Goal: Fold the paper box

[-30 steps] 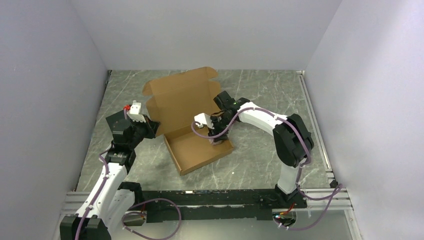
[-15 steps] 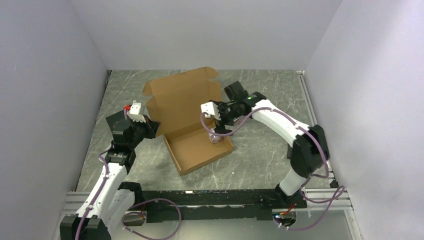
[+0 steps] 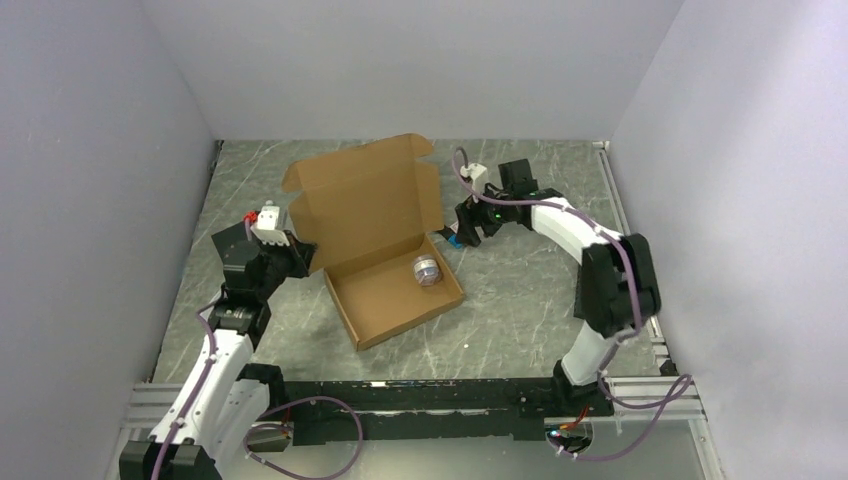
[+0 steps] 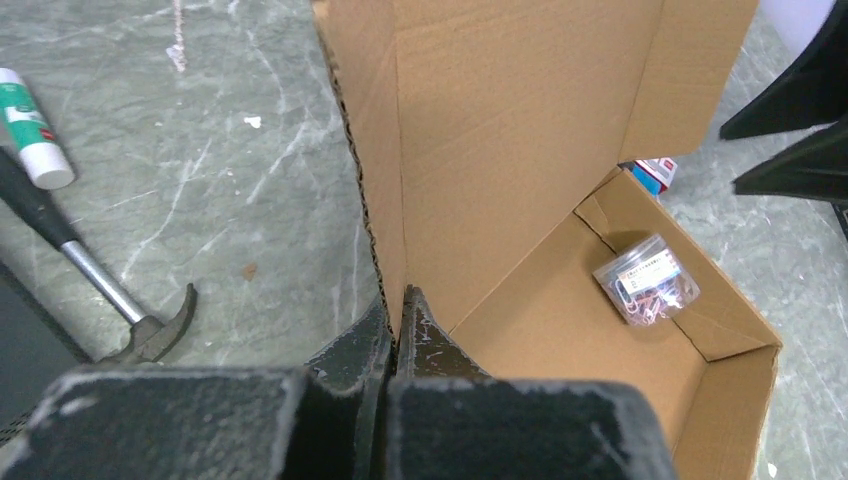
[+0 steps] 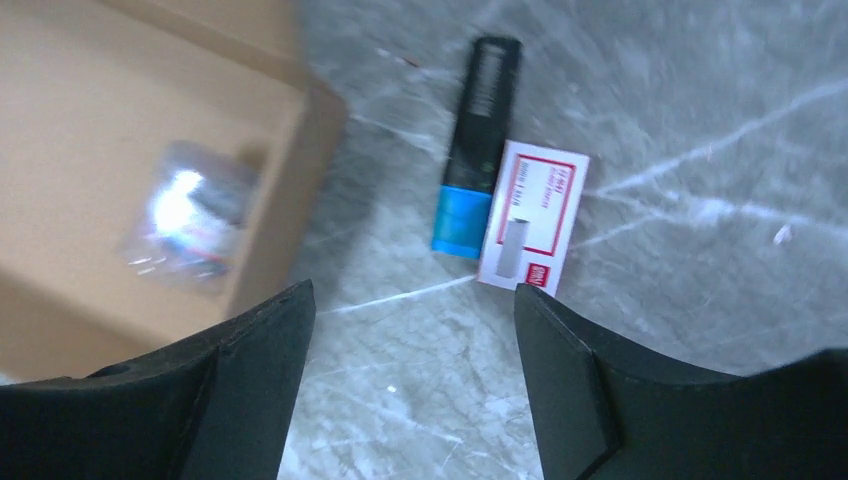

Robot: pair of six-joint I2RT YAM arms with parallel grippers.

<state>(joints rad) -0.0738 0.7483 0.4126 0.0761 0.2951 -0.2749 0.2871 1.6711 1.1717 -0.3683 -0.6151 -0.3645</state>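
— What's the biggest thing in front of you?

— The grey marbled table (image 3: 520,300). On it, left of centre, is the paper box (image 3: 365,195). Its shallow tray sits flat on the table with its walls up. The lid stands raised from the tray's far wall, with its inside face toward me.

— And your hands?

— My left gripper (image 4: 400,318) is pinched tight on the lid's left side edge, low down near the tray's corner. The cardboard runs straight up from between my fingers. My right gripper (image 5: 410,300) is spread wide with nothing in it. It hangs over the table just past the right side of the box, apart from the cardboard.

— What lies around?

— My left wrist view shows a hammer (image 4: 100,290) on the table, left of the lid. Under my right gripper lie a black and blue tool (image 5: 475,150) and a white card pack (image 5: 533,215) with red print. They touch each other, just beside the tray's outer corner, and I cannot tell what the tool is. A white tube (image 4: 30,130) with a green label lies by the hammer's handle.

— Anything in the box?

— A small clear bag (image 4: 647,280) of tiny parts lies on the tray floor, near the right wall.
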